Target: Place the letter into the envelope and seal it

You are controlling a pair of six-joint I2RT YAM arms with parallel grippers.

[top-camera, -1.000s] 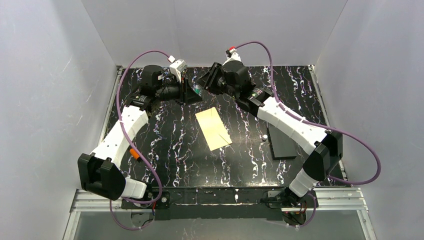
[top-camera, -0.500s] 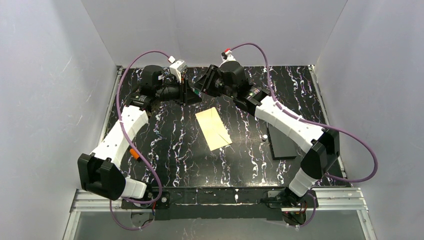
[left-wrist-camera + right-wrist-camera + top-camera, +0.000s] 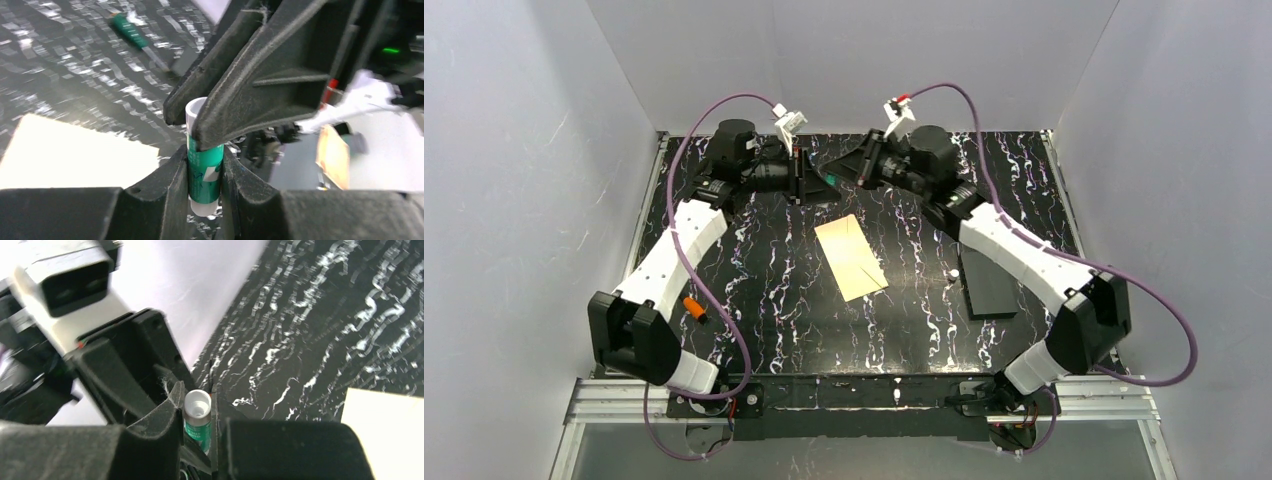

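Note:
The cream envelope [image 3: 851,257] lies flat mid-table, its V-shaped flap line showing; it also shows in the left wrist view [image 3: 75,150] and the right wrist view [image 3: 385,430]. No separate tan letter is in view. At the back of the table my left gripper [image 3: 809,183] and right gripper [image 3: 836,178] meet tip to tip on a green glue stick [image 3: 825,181]. In the left wrist view my left gripper [image 3: 205,167] clamps its green body [image 3: 205,175]. In the right wrist view my right gripper [image 3: 197,412] is shut on its white end [image 3: 197,404].
A black pad [image 3: 989,283] lies on the right side of the black marbled table [image 3: 754,290], with a small white bit [image 3: 951,274] beside it. A green-handled screwdriver lies on the table beyond the grippers. White walls enclose the left, back and right.
Both wrists have turned and shifted a little to the right. They stay joined at the glue stick. The envelope has not moved.

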